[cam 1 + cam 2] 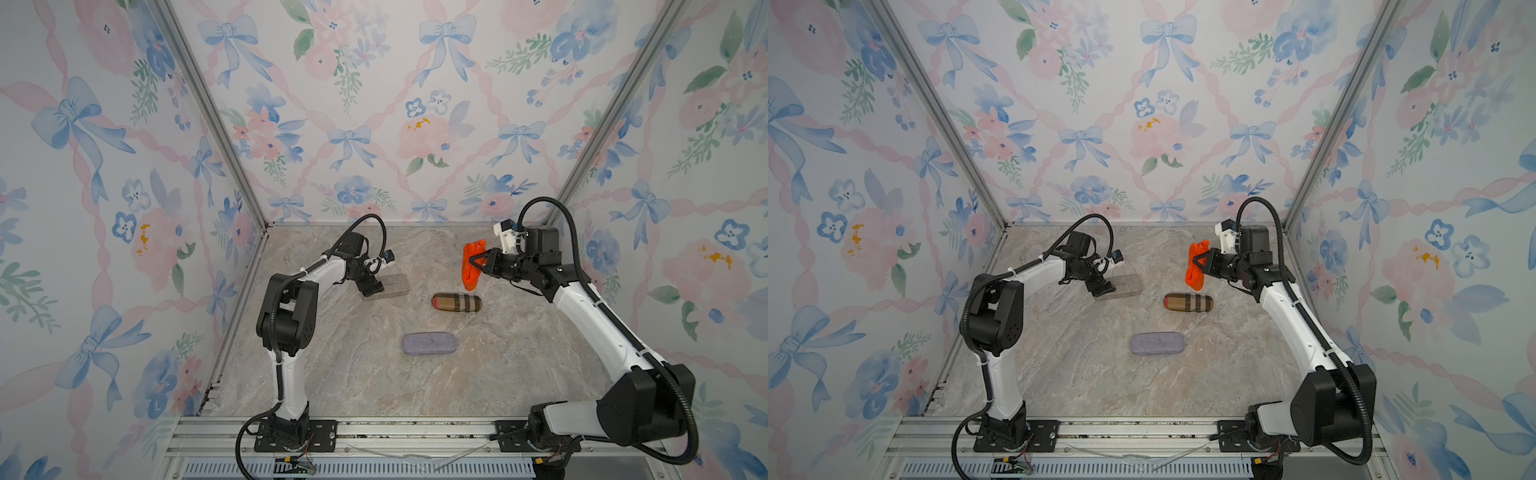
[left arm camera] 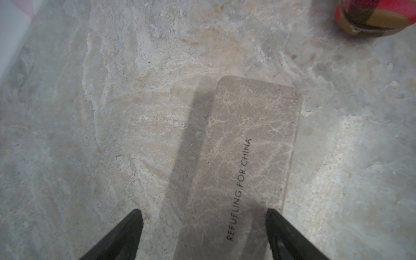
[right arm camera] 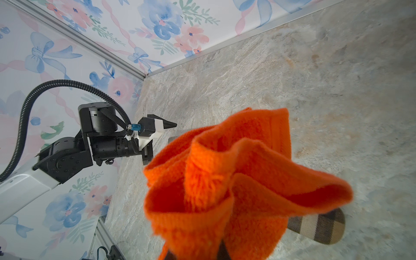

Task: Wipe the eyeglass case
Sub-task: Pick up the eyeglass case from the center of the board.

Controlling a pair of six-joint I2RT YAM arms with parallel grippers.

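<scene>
The back case point(image 1: 390, 286) lies on the tabletop point(image 1: 353, 386) toward the back left corner. The middle case point(image 1: 457, 302) lies right of it, the front case point(image 1: 430, 344) before both. The cloth point(image 1: 471, 268) hangs behind the middle case.

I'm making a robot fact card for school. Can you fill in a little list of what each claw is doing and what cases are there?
Left claw: open, over one end of the marble-print case
Right claw: shut on the orange cloth, which hangs from it
Other cases: plaid case in the middle, grey case in front of it
Wiping: not yet begun; the cloth touches no case
</scene>
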